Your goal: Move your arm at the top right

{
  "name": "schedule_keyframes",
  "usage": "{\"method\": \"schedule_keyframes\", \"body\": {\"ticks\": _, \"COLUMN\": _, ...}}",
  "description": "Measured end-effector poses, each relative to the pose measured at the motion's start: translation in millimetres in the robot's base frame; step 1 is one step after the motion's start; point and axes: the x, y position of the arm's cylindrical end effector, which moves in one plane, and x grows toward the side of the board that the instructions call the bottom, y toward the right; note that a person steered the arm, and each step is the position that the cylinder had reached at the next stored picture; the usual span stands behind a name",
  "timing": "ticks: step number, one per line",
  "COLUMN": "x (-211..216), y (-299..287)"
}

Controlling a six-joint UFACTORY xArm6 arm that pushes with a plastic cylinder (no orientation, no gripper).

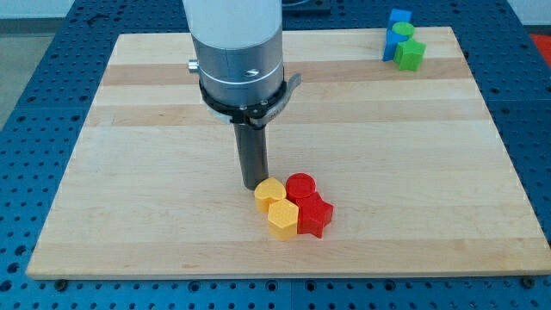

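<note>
Item 1, my tip [255, 186]: the lower end of a straight dark rod under a grey and white arm housing [238, 52]. It rests on the wooden board [155, 189] a little below the board's middle, toward the bottom edge. It has no jaws, so nothing is spread or pinched; it carries nothing. It stands just beside the yellow heart-shaped block [269, 193], at that block's upper left; whether the two touch cannot be told.

Item 2, near cluster, four blocks packed together just to the right of and below my tip:
- yellow heart-shaped block, nearest my tip.
- red round block [301, 186], to its right, touching it.
- yellow hexagonal block [281, 219], below the yellow heart-shaped one, closest to the bottom edge.
- red block [315, 216], shape irregular and star-like, at the cluster's lower right.

Item 3, far cluster, at the board's top right corner, well apart from my tip and from the near cluster:
- blue block [399, 17], at the top edge, angular, exact shape unclear.
- green round block [402, 31], directly below it, resting over further blue [388, 47].
- green block [411, 55], angular, lowest of the group.

Item 4, task location: the board's top right corner is occupied only by the far cluster; my tip is not there.

Item 5, support: wooden board lying on a blue perforated bench [34, 77].
</note>
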Motion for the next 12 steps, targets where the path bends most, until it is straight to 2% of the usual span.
{"method": "schedule_keyframes", "body": {"ticks": 1, "x": -23.3, "y": -14.5}}
{"method": "schedule_keyframes", "body": {"ticks": 3, "x": -30.0, "y": 1.0}}
{"method": "schedule_keyframes", "body": {"ticks": 4, "x": -30.0, "y": 72.6}}
{"method": "schedule_keyframes", "body": {"ticks": 6, "x": -33.3, "y": 253.9}}
{"method": "schedule_keyframes", "body": {"ticks": 7, "x": -71.0, "y": 325.7}}
{"method": "schedule_keyframes", "body": {"ticks": 8, "x": -128.1, "y": 384.1}}
{"method": "schedule_keyframes", "body": {"ticks": 9, "x": -146.3, "y": 387.8}}
{"method": "schedule_keyframes", "body": {"ticks": 10, "x": -203.6, "y": 387.3}}
{"method": "schedule_keyframes", "body": {"ticks": 11, "x": -278.3, "y": 379.5}}
{"method": "schedule_keyframes", "body": {"ticks": 12, "x": -313.8, "y": 372.6}}
